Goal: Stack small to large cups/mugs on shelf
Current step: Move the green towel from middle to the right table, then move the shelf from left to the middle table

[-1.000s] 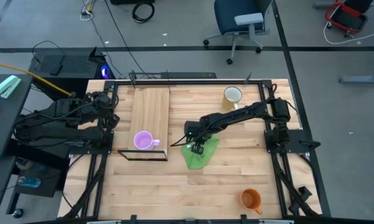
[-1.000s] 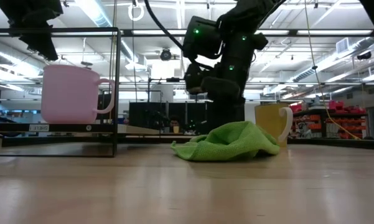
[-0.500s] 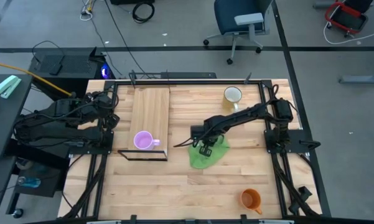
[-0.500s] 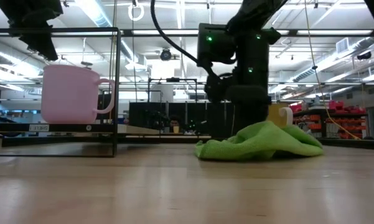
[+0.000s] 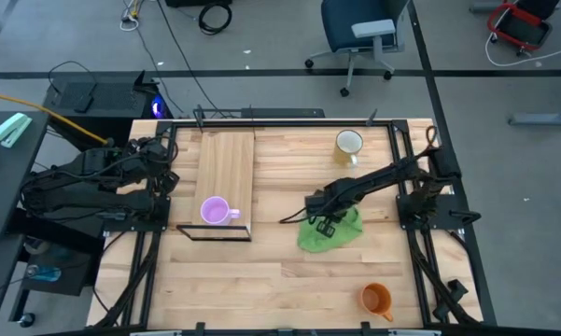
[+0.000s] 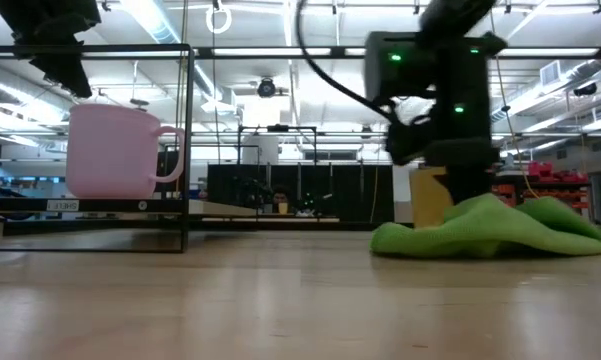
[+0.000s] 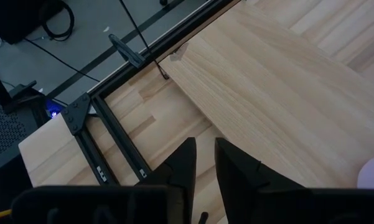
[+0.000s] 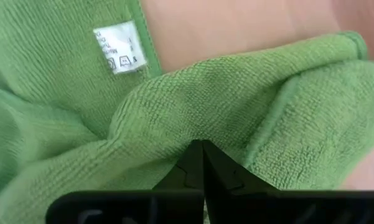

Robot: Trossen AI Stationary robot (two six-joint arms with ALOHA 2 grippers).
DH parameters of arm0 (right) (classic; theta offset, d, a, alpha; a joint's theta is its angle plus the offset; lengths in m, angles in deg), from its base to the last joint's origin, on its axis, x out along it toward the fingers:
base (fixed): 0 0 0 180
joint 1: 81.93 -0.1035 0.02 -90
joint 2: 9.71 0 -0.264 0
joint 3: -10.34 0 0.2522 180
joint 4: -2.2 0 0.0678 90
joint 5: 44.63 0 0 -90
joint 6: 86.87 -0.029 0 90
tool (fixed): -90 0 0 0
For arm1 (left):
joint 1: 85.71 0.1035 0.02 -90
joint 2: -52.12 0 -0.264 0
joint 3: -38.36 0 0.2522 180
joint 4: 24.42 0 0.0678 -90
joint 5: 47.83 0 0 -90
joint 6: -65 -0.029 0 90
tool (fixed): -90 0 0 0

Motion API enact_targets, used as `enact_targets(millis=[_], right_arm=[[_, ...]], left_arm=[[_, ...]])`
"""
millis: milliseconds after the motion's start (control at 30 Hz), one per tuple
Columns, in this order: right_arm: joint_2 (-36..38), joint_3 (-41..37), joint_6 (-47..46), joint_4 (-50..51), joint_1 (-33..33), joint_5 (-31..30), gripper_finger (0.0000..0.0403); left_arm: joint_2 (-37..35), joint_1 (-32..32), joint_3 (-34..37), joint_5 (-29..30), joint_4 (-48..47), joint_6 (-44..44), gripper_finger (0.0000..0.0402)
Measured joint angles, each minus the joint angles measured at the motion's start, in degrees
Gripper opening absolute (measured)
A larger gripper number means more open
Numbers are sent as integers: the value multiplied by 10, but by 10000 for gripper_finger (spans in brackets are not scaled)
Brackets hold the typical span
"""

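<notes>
The small light-purple mug [image 5: 215, 211] [image 6: 115, 150] stands on its base on the near end of the light-wood shelf [image 5: 226, 159], by the shelf's black frame. The pale yellow mug [image 5: 348, 145] [image 6: 430, 195] stands at the far right of the table. The orange mug [image 5: 377, 299] stands at the near right. My right gripper [image 5: 324, 222] [image 8: 202, 155] is shut on a green cloth [image 5: 334, 231] [image 6: 490, 230] in mid-table, right of the shelf. My left gripper [image 5: 173, 177] [image 7: 205, 168] is slightly open and empty at the shelf's left side. My right gripper pinches a raised fold of the green cloth [image 8: 193, 134] between its two shut fingers. It comes from above, pointing down. The cloth peaks under the fingers [image 6: 470, 203], and the rest of it lies slack on the table.
The shelf's black frame [image 5: 213, 233] rises over its near end. Black rails run along the table's far, left and right edges. Bare wood lies between the cloth and the orange mug. A white care label [image 8: 117, 46] shows on the cloth.
My right gripper has gone toward the table's right edge, staying low and shut. The green cloth has slid along the table with it, away from the shelf, and now lies in front of the yellow mug in the low view.
</notes>
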Motion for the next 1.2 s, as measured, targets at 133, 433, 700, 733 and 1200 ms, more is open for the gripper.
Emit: enact_targets(millis=[133,433,700,733,1200], right_arm=[[62,-78,-51,-1,0,0,0],[204,-217,-164,-4,-7,13,0],[251,-246,-220,2,-27,15,0],[250,-246,-223,2,-27,16,0],[283,-219,-228,2,-27,17,25]], left_arm=[[0,0,0,0,0,0,63],[0,0,0,0,0,0,68],[0,0,0,0,0,0,61],[0,0,0,0,0,0,60],[0,0,0,1,1,-4,62]])
